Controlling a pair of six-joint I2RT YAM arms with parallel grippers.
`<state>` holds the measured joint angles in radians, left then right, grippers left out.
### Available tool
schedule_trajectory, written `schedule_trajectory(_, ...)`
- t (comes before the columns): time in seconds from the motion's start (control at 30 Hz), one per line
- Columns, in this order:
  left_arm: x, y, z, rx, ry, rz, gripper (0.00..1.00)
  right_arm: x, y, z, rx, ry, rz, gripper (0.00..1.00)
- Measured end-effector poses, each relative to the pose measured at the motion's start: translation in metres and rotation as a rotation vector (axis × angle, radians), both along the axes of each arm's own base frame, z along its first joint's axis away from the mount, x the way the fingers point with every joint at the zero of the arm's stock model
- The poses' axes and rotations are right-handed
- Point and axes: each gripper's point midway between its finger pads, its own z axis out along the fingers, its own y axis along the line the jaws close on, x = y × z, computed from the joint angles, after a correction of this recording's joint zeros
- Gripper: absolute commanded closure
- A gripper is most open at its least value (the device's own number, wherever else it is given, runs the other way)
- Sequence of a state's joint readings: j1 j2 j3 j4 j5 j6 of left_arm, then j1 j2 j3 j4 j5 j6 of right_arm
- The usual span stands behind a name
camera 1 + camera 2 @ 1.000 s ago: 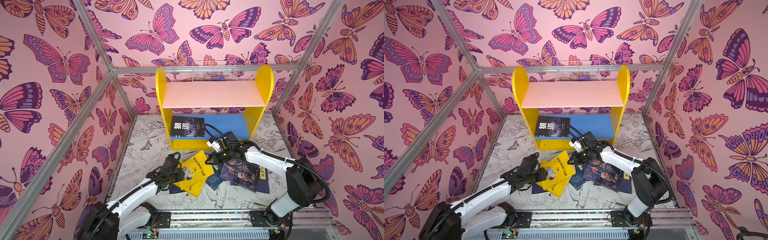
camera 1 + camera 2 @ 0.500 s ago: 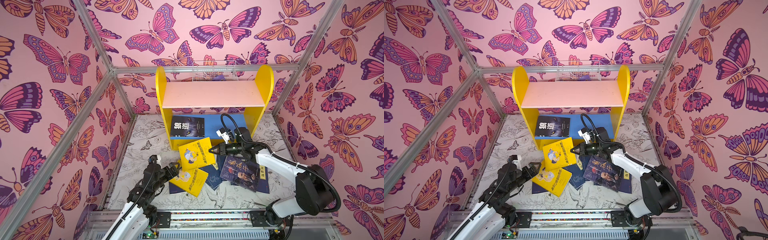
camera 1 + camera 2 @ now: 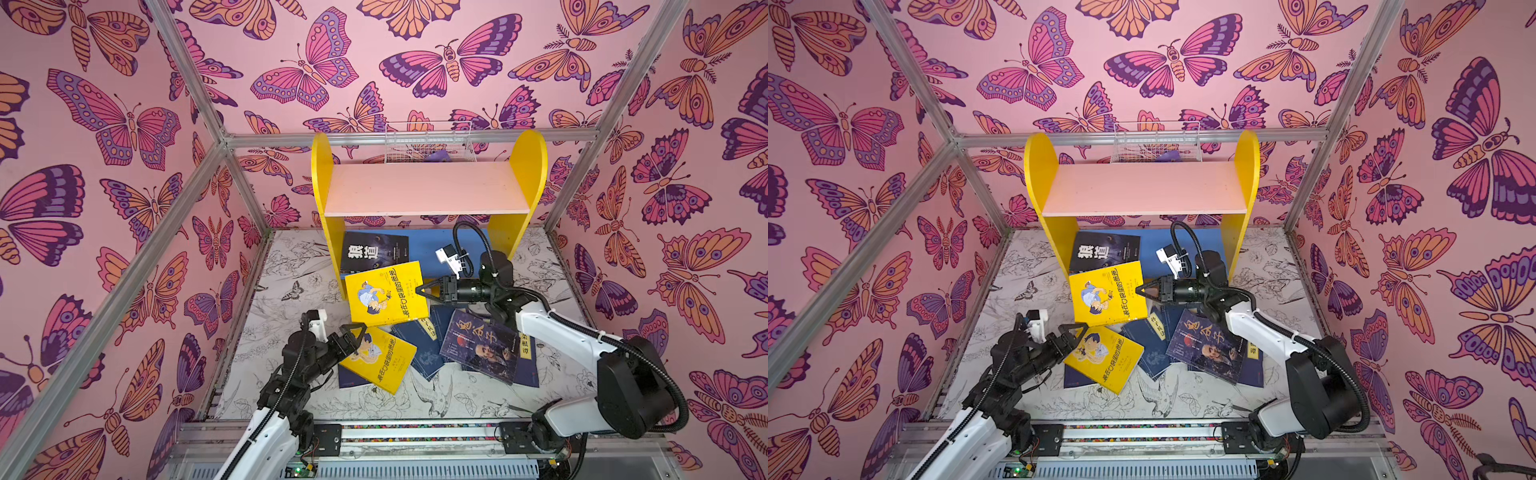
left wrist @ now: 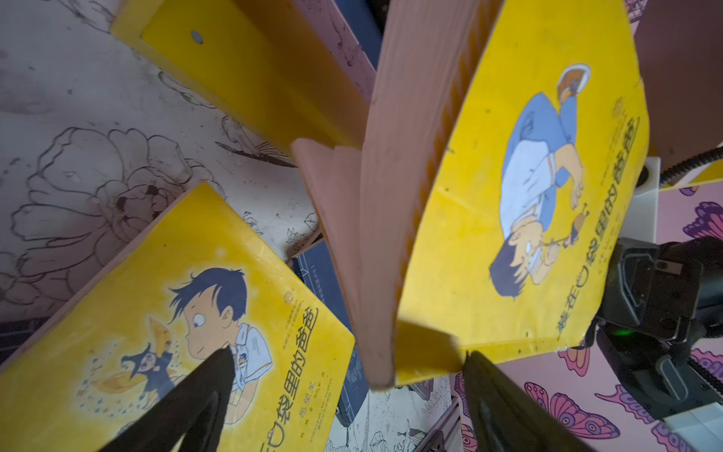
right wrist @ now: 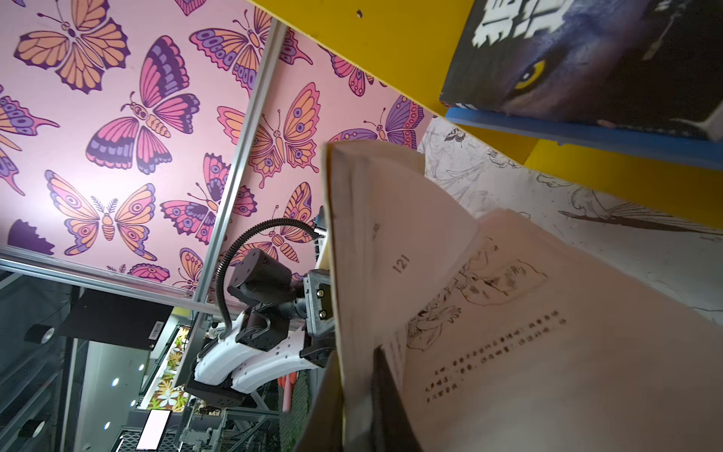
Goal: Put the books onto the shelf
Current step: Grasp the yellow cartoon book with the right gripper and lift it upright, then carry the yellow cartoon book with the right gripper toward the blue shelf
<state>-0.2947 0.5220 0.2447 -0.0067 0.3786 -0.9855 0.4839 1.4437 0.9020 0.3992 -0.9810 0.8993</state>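
In front of the shelf's lower tier, R jaws are pressed onto the right edge of a yellow book (image 3: 384, 293), holding it up off the pile, cover toward the top cam. L jaws are spread wide, holding nothing, tips just over the 2nd yellow book (image 3: 380, 361), which lies flat on the tabletop (image 3: 286, 291).

Change: a sec ago both jaws were at the yellow bk down on the pile. Now L has let go and moved up; R carries the bk alone, higher and nearer the shelf (image 3: 322, 174). So pick-up looks done, placing not yet.

Wrist views show pages fanning open (image 5: 450, 274), so prob. only part of the bk is pinched. It may flop or swing.

Edges/room:
- Blue board (image 3: 428, 249): wolf book (image 3: 374, 249) lies on its left part, right part bare. Held bk's top edge overlaps the wolf bk in both top views; can't tell if touching.
- Pink board (image 3: 428, 189) bare, but higher.
- Yellow side panels bound the slot; R arm (image 3: 540, 324) sits close to the right one, little swing room there.
- Below: navy books (image 3: 424, 349) and portrait book (image 3: 482, 345) still on tabletop, under R arm's path.
- L side of tabletop open, L arm out of the way.
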Motion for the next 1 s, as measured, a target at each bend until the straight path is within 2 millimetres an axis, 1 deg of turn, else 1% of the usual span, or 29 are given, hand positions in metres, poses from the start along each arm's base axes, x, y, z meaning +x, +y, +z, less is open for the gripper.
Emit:
schedule_trajectory(0.17, 0.004, -0.009, 0.021, -0.044, -0.082, -0.04, 0.22, -0.005, 0.001, -0.001, 0.013, 0.012, 0.022, 1.0)
schedule_trajectory(0.27, 0.007, -0.013, 0.026, -0.059, -0.101, -0.061, 0.31, -0.01, 0.002, -0.004, 0.012, 0.021, 0.039, 1.0)
schedule_trajectory(0.3, 0.007, -0.014, 0.026, -0.062, -0.099, -0.063, 0.37, -0.011, 0.003, -0.004, 0.014, 0.022, 0.042, 1.0)
schedule_trajectory(0.37, 0.009, -0.014, 0.024, -0.065, -0.089, -0.062, 0.54, -0.011, 0.003, -0.003, 0.016, 0.017, 0.043, 1.0)
schedule_trajectory(0.43, 0.011, -0.013, 0.023, -0.064, -0.087, -0.056, 0.73, -0.011, 0.003, -0.003, 0.017, 0.014, 0.042, 1.0)
schedule_trajectory(0.5, 0.013, -0.011, 0.024, -0.072, -0.087, -0.044, 0.88, -0.009, 0.002, -0.004, 0.011, 0.008, 0.034, 1.0)
schedule_trajectory(0.57, 0.012, -0.013, 0.031, -0.092, -0.101, -0.054, 0.98, -0.002, -0.003, -0.011, -0.014, 0.011, -0.002, 1.0)
schedule_trajectory(0.6, 0.013, -0.013, 0.034, -0.099, -0.11, -0.053, 1.0, 0.002, -0.005, -0.015, -0.028, 0.012, -0.02, 0.98)
schedule_trajectory(0.63, 0.012, -0.013, 0.038, -0.102, -0.124, -0.055, 1.0, 0.005, -0.007, -0.02, -0.046, 0.015, -0.039, 0.98)
schedule_trajectory(0.67, 0.012, -0.013, 0.039, -0.102, -0.13, -0.056, 1.0, 0.007, -0.009, -0.024, -0.062, 0.017, -0.053, 0.96)
schedule_trajectory(0.73, 0.011, -0.013, 0.04, -0.104, -0.135, -0.061, 1.0, 0.008, -0.012, -0.033, -0.101, 0.026, -0.08, 0.81)
schedule_trajectory(0.8, 0.009, -0.014, 0.043, -0.109, -0.147, -0.071, 1.0, 0.009, -0.016, -0.04, -0.141, 0.032, -0.106, 0.53)
schedule_trajectory(0.83, 0.008, -0.015, 0.047, -0.113, -0.159, -0.076, 1.0, 0.008, -0.017, -0.044, -0.164, 0.032, -0.117, 0.43)
schedule_trajectory(0.93, 0.003, -0.016, 0.056, -0.125, -0.202, -0.087, 1.0, 0.005, -0.021, -0.051, -0.222, 0.026, -0.152, 0.31)
schedule_trajectory(1.0, 0.0, -0.015, 0.061, -0.134, -0.232, -0.092, 1.0, 0.005, -0.025, -0.048, -0.242, 0.01, -0.178, 0.29)
